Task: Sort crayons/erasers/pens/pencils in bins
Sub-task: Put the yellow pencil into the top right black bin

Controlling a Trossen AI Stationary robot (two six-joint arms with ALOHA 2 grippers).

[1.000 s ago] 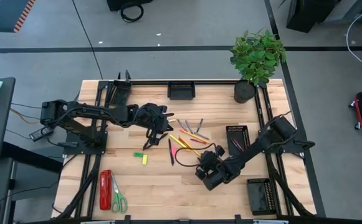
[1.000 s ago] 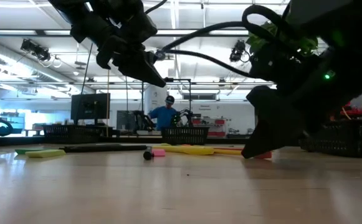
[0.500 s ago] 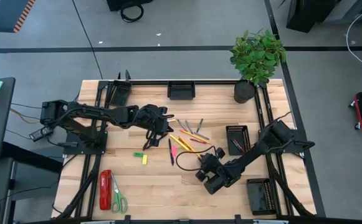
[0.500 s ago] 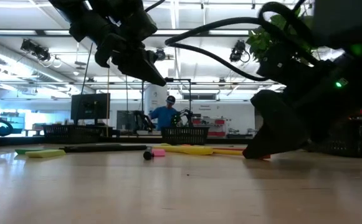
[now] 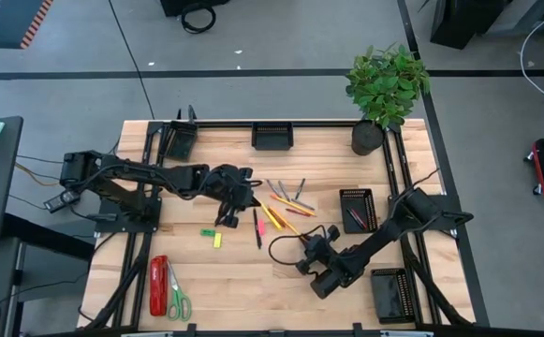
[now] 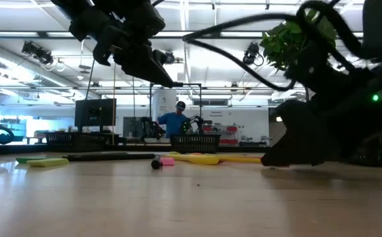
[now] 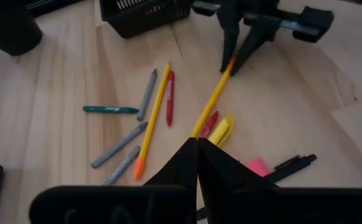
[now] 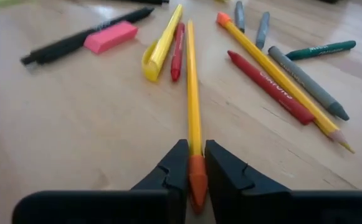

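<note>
1. The right gripper sits low at the table, its two fingers clamped on the orange eraser end of a yellow pencil.
2. That pencil runs straight away from the fingers into the scattered pile; the wrist view does not settle whether it lies on the wood.
3. Just beside it lie a short red crayon and a yellow highlighter; on the other side are a longer red crayon, a second pencil and a grey crayon.
4. A pink eraser lies next to a black pen, a little apart from the pile.
5. From above, the right gripper is at the near edge of the pile, and a bin holding a few sticks stands close to the right arm.
6. Another bin is at the near right corner, and one at the far edge.
7. The left gripper hangs above the pile's left side, fingers pressed together with nothing between them.
8. Two small erasers, green and yellow, lie apart on the wood toward the left.
</note>
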